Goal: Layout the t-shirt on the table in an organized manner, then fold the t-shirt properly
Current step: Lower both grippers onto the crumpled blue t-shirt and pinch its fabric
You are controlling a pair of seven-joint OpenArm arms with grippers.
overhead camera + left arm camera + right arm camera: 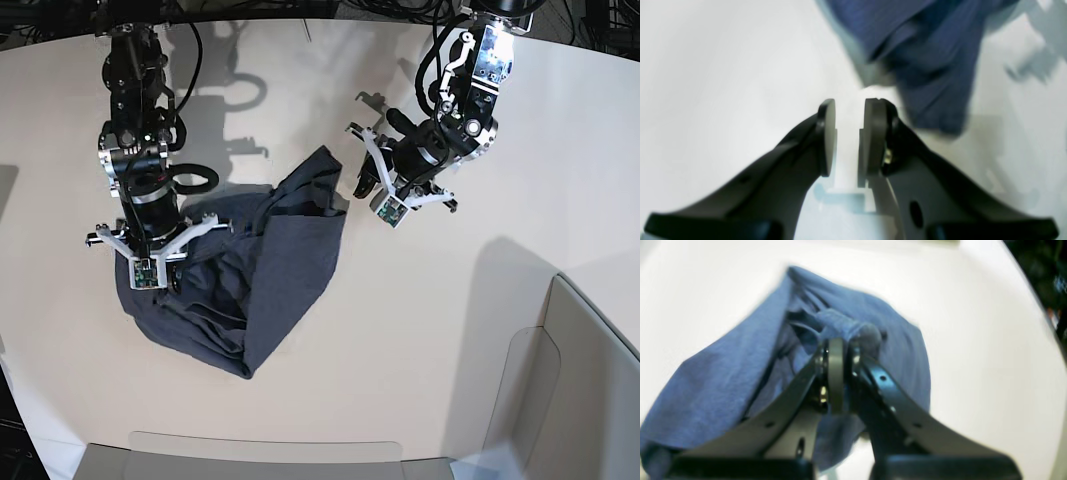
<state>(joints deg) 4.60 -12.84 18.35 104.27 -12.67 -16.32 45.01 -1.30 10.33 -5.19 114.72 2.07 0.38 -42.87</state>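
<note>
Under both arms spreads the table (480, 300), off-white and broad. On it the t-shirt (262, 270) lies crumpled in a dark blue-grey heap — bunched beneath and around the right gripper (840, 350), whose jaws are clamped on a gathered fold of the cloth. The left gripper (849, 133) hangs just beside the shirt's far edge, jaws parted with a bare gap between the pads (828, 136) — holding nothing, the cloth lying just ahead of it.
</note>
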